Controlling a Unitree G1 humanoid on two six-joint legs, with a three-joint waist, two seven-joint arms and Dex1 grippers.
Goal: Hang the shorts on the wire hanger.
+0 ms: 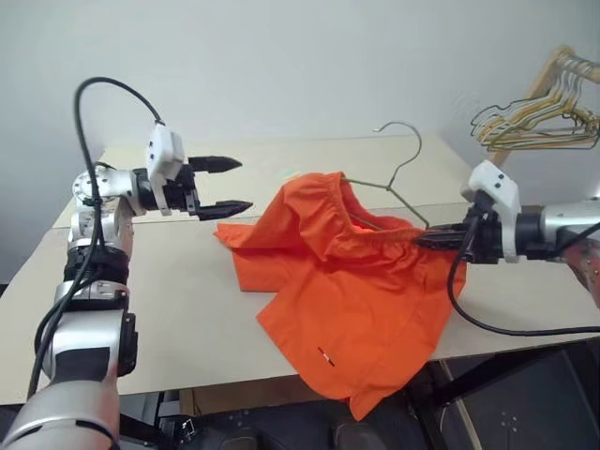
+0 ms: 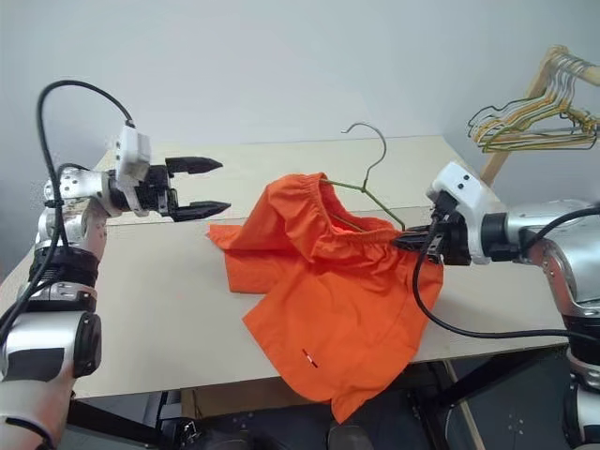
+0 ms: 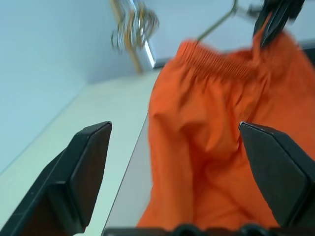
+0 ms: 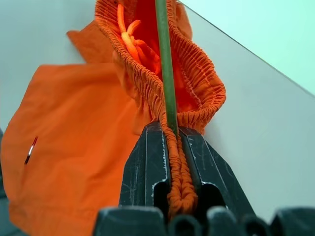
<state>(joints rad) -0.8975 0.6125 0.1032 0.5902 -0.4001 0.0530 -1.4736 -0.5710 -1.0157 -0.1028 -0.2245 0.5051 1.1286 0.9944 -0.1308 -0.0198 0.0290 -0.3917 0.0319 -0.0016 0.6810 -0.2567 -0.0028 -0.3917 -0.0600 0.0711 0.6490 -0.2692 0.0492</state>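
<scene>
The orange shorts [image 1: 347,281] lie bunched on the table, with one leg hanging over the front edge. The wire hanger [image 1: 409,204] passes through the gathered waistband [image 4: 197,78], and its hook [image 1: 403,127] rises behind the fabric. My right gripper [image 1: 422,241] comes in from the right, shut on the waistband with the hanger's wire [image 4: 165,73] running between its fingers. Left of the shorts, my left gripper [image 1: 244,185] hovers open and empty above the table, pointing level toward the fabric and clear of it. The left wrist view looks between its fingers [image 3: 83,167] at the shorts [image 3: 211,147].
A wooden rack with several more wire hangers [image 1: 534,122] stands at the back right. The pale table [image 1: 187,300] extends left and behind the shorts. Its front edge runs close under the hanging leg.
</scene>
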